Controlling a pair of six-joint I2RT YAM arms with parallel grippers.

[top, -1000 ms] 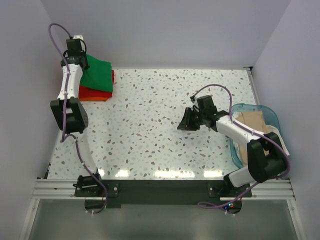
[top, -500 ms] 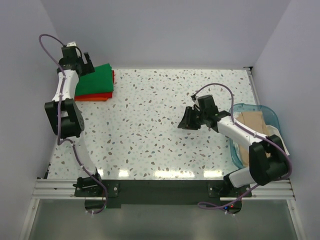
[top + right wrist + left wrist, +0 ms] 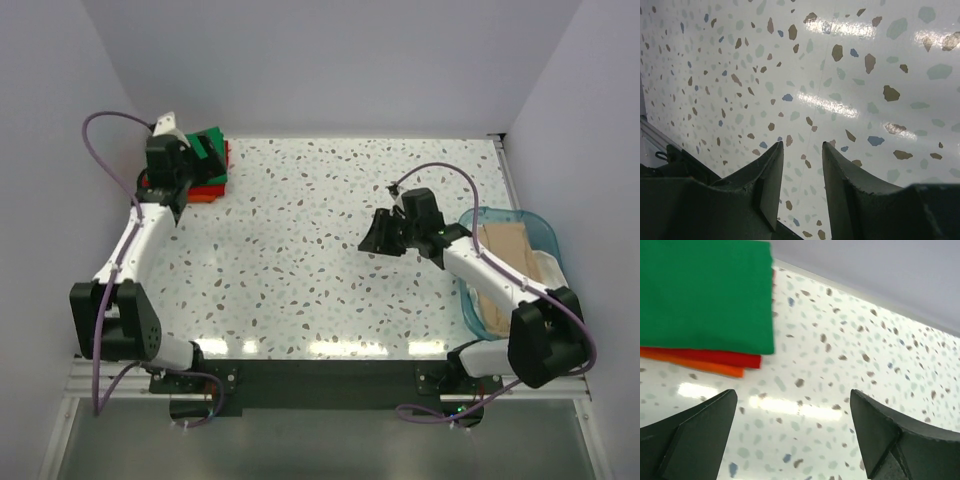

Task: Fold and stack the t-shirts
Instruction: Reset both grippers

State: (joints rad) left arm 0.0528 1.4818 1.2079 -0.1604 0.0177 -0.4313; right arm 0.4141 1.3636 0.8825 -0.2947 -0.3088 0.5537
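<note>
Folded bright green cotton t-shirt (image 3: 705, 295) sits on a red t-shirt (image 3: 735, 359) and an orange t-shirt (image 3: 715, 369), stacked at roughly 10 o'clock on the speckled white counter (image 3: 300, 250). The left gripper (image 3: 792, 400) hovers just beside it, spread wide and empty. Right gripper (image 3: 802, 147) is around 3 o'clock, fingers a slit apart, holding nothing, near the translucent blue plastic basket (image 3: 535, 225) with a beige t-shirt (image 3: 505, 250) inside. My guess is that one's next, and it's light, floppy stuff, so pinch a hem or shoulder edge or it'll sag.
</note>
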